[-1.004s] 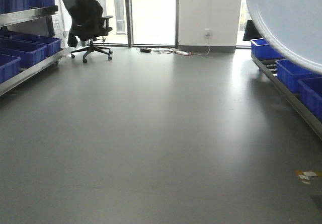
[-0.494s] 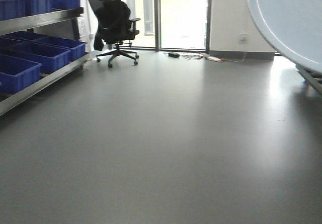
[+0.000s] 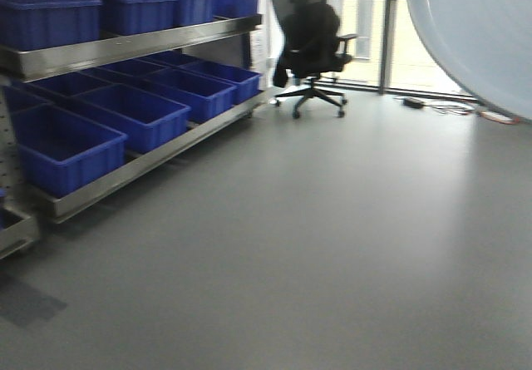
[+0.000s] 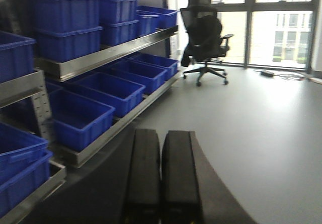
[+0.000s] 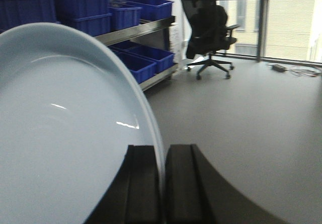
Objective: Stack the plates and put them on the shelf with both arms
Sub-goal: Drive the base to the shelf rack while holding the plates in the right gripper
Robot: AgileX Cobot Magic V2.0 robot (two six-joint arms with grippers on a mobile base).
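Beside the shelf, our right gripper pinches the plate by its rim, left gripper closed empty; we approach slowly, holding steady.

Shelf runs along the left side, standing on the floor. Crates sit on its upper and lower tiers. Office chair stands behind the shelf's far end, before the windows. Cables lie on the floor right of the chair. Plate is at upper right, its rim between the fingers of the right end effector.
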